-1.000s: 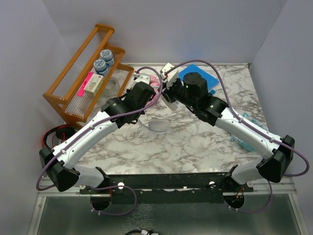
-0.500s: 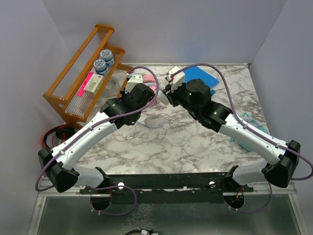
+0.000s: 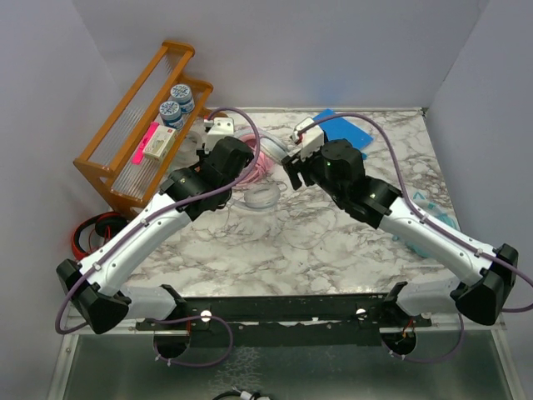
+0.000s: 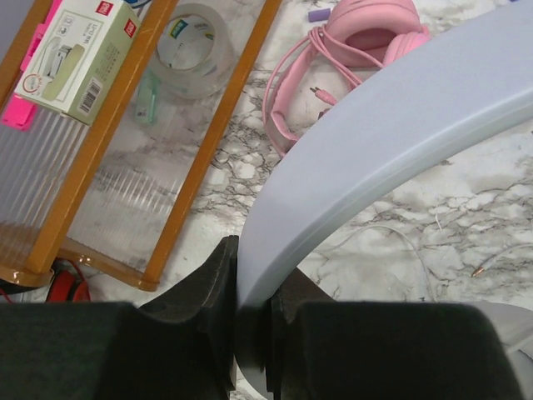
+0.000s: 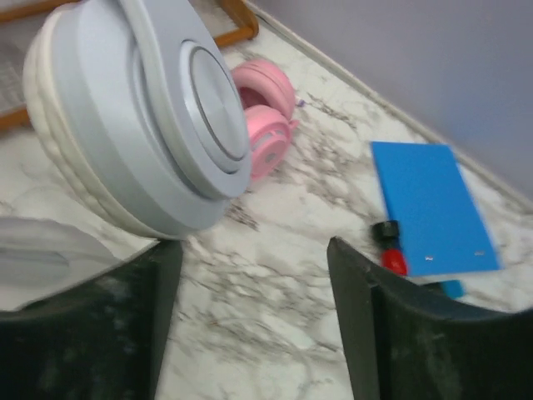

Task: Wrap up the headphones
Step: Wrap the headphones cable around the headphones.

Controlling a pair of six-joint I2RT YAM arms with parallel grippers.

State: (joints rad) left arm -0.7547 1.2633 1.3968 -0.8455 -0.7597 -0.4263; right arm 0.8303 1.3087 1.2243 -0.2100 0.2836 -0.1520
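Note:
The white headphones (image 4: 391,125) hang by their headband from my left gripper (image 4: 250,279), whose jaws are shut on the band's lower end. One white ear cup (image 5: 141,117) fills the upper left of the right wrist view, just ahead of my right gripper (image 5: 250,250), which is open and holds nothing. From above, the ear cup (image 3: 262,197) sits between the left gripper (image 3: 237,173) and the right gripper (image 3: 291,169). A thin white cable (image 4: 404,237) lies loose on the marble. The pink headphones (image 4: 366,25) rest behind with their pink cable bunched beside them.
A wooden rack (image 3: 125,158) on the left holds round tins (image 3: 177,102), a small box (image 3: 158,142) and a tape roll (image 4: 187,50). A blue notebook (image 3: 337,129) lies at the back. Teal headphones (image 3: 425,212) are by the right edge, a red-and-black pair (image 3: 96,229) off the table.
My right gripper has opened and drawn back to the right, away from the white headphones. The left arm has shifted left and back, still gripping the headband.

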